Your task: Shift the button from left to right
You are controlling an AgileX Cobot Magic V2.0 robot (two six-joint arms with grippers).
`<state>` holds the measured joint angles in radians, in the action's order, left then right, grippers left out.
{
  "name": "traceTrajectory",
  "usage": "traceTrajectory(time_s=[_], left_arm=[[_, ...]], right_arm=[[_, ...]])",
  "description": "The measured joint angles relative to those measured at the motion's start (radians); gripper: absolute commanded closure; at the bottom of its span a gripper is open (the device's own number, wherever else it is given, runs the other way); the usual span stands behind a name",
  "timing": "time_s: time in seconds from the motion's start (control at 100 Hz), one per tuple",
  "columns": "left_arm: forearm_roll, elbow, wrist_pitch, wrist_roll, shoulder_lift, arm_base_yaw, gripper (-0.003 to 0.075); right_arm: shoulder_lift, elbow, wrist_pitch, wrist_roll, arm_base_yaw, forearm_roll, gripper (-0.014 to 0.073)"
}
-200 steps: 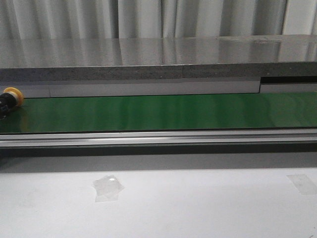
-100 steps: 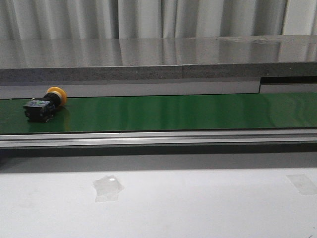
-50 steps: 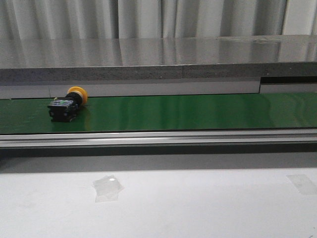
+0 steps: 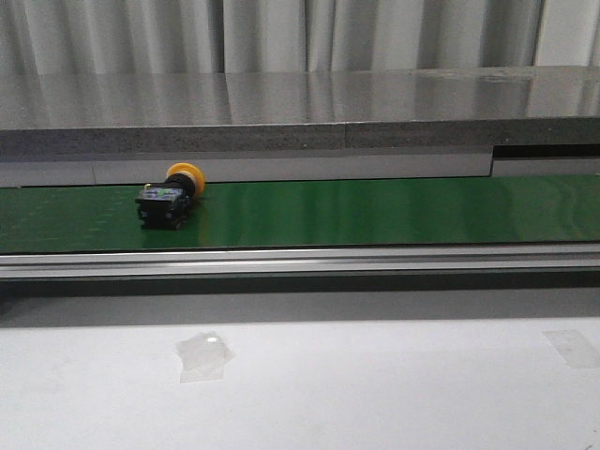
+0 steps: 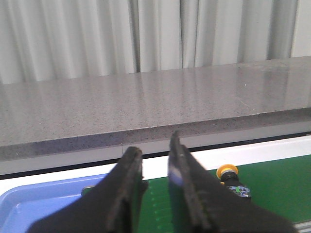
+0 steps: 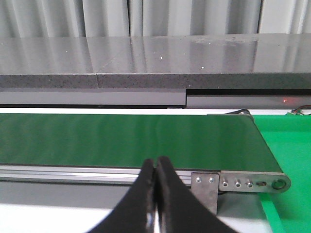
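While both grippers hang clear, button [image 4: 170, 200] lies on green belt [image 4: 375, 211] — leftward

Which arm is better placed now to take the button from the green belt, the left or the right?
Probably the left. The button shows just beyond the left gripper, whose fingers stand apart. The right gripper is shut, and its view shows only bare belt.

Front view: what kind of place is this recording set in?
Probably a lab mock-up of a factory conveyor line: a long green belt in a metal frame carries an industrial push-button, behind it a grey stone-like counter and pale curtains.
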<state>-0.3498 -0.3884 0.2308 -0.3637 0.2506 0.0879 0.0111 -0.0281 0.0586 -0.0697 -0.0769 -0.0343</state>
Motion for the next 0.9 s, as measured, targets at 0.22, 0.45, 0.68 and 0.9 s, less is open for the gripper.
traceTrajectory(time_s=[0.22,0.45,0.68,0.9], left_arm=[[0.0,0.0,0.0,0.0,0.0,0.0,0.074],[0.0,0.0,0.0,0.0,0.0,0.0,0.074],[0.0,0.0,0.0,0.0,0.0,0.0,0.074],[0.0,0.0,0.0,0.0,0.0,0.0,0.074]], right_arm=[[0.0,0.0,-0.084,0.0,0.0,0.0,0.0662],[0.0,0.052,-0.005,0.0,0.0,0.0,0.0662],[-0.159,0.274,0.239,0.0,0.0,0.0,0.0662],[-0.421,0.505,0.476,0.0,0.0,0.0,0.0662]])
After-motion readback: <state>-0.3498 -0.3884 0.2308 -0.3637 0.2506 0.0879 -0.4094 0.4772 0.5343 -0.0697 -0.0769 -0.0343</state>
